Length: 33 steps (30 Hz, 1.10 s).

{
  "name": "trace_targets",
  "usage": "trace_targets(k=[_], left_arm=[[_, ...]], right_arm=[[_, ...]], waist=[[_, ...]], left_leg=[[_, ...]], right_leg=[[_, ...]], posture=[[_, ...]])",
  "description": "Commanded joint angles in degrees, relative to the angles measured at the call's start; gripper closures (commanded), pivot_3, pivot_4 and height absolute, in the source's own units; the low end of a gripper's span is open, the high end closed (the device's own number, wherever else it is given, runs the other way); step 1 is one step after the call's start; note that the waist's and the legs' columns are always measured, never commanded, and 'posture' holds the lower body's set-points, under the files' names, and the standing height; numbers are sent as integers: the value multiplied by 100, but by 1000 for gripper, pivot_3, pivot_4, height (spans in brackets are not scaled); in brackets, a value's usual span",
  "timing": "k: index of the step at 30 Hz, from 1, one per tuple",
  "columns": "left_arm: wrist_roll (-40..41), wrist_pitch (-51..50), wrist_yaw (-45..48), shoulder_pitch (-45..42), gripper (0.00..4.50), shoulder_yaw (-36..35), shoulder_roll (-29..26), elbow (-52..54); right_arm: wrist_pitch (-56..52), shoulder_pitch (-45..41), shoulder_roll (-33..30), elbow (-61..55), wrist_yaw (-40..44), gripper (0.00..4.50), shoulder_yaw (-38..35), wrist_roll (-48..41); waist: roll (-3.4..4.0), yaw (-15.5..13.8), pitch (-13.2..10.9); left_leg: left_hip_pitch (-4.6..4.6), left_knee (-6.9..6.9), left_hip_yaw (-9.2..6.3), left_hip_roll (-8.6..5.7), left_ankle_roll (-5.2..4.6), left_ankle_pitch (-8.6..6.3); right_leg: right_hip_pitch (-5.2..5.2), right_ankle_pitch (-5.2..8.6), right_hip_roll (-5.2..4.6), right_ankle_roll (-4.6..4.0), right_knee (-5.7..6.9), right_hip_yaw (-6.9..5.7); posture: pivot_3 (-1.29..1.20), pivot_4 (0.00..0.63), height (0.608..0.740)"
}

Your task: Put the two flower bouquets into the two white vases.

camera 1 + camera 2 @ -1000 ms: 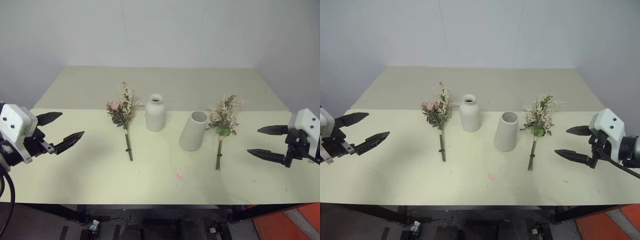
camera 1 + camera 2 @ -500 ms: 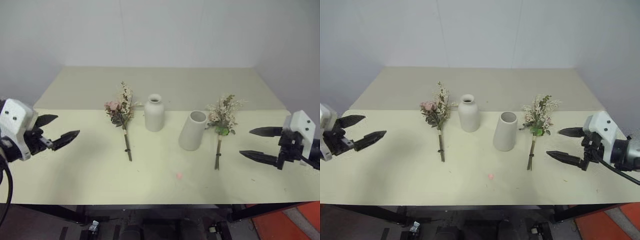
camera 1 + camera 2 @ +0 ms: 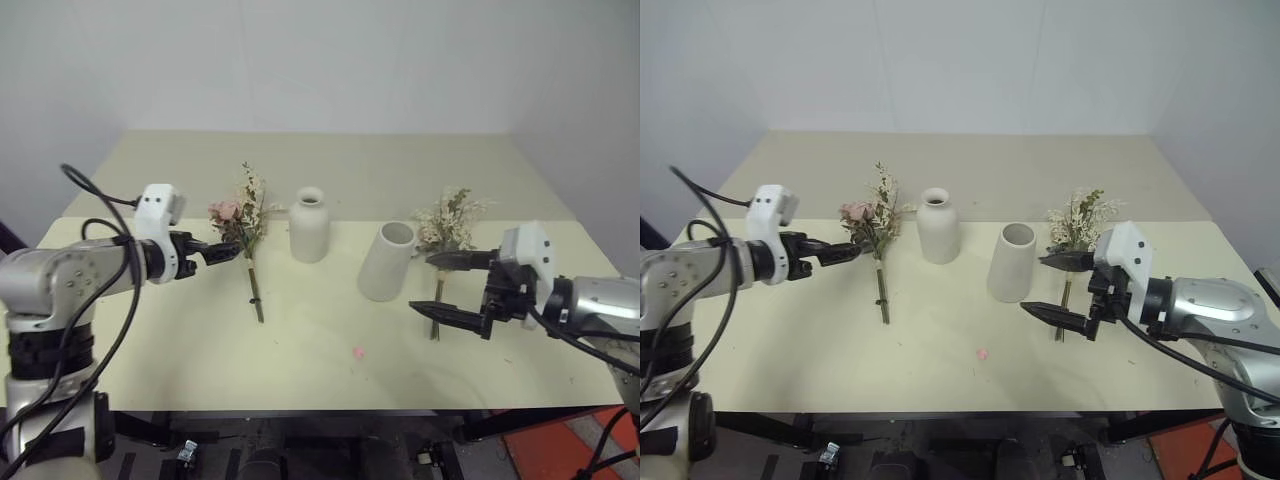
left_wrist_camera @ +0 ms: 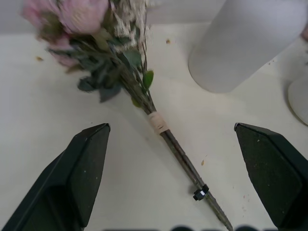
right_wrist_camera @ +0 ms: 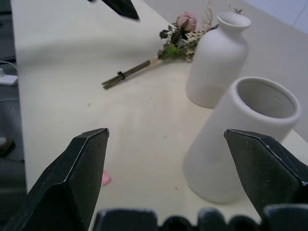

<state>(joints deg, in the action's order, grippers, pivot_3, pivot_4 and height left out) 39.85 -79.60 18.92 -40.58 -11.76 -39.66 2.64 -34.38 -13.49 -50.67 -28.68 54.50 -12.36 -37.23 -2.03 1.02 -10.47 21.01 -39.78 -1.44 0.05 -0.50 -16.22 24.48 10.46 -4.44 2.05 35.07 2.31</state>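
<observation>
Left gripper (image 3: 222,251): jaws wide, empty, poised beside the left bouquet (image 3: 245,226), likely lining up on its stem.
Right gripper (image 3: 440,285): spread, empty, held well above the right bouquet (image 3: 446,233).
Vases: bottle vase (image 3: 309,225) and cylinder vase (image 3: 386,262) stand between the bouquets, unfilled.

Wide-mouthed vase (image 5: 236,144) between spread hand (image 5: 187,159) fingers, bottle vase (image 5: 216,60) and bouquet (image 5: 163,55) beyond.
</observation>
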Motion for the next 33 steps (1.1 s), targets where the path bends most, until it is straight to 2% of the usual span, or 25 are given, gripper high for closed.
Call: trace_targets(k=[1,3,9,18,21,26,31,33], left_arm=[[-534,227,-295,-450,0,286,300,-626],[-803,391,-538,-713,0,252,597,-1154],[-1253,965,-414,-1221,0,431,1145,-2181],[-1860,1653,-28,-1328,0,976,1405,-2960],[-2066,2118,77,-1368,623,1017,1514,-3342],[-2350,2850,-50,-1643,2279,877,1808,-4169],[-2489,3099,1,-1785,3950,832,1911,-4393],[-2486,3226,-93,-1748,4397,710,1922,-4384]], right_arm=[[53,29,48,-333,-139,7,-103,-85],[59,99,41,-350,-150,7,-124,-79],[126,149,42,-252,-139,7,-86,1],[213,209,15,-91,-66,7,-73,153],[241,227,10,-59,-36,0,-82,169],[299,197,-26,20,10,0,-61,261],[299,214,-45,13,31,0,-96,301],[305,227,-27,1,5,0,-105,324]], waist=[[-1,-26,0],[-1,-35,0],[-2,-39,0],[-2,-18,0],[-2,-34,1],[-5,-69,2],[-5,-87,2],[-5,-86,2]], left_leg=[[-1,-1,-1,-1,0,0],[1,-2,-1,-2,0,0],[9,-2,-3,-7,0,0],[6,-3,-1,-8,0,0],[4,-4,-1,-9,0,0],[3,-5,-2,-10,0,0],[6,-5,-2,-11,0,0],[6,-6,-2,-11,0,0]], right_leg=[[-2,0,0,0,1,-2],[-3,0,-1,0,-1,-3],[0,-1,-6,0,-6,-5],[1,-1,-5,1,-2,-1],[-4,-2,-6,1,-2,-2],[-10,-2,-7,2,-4,-6],[-8,-3,-9,4,-5,-6],[-9,-3,-9,4,-5,-6]], posture=[[0,150,740],[0,150,740],[0,150,740],[0,150,740],[0,150,740],[0,150,740],[0,150,740],[0,150,740]])
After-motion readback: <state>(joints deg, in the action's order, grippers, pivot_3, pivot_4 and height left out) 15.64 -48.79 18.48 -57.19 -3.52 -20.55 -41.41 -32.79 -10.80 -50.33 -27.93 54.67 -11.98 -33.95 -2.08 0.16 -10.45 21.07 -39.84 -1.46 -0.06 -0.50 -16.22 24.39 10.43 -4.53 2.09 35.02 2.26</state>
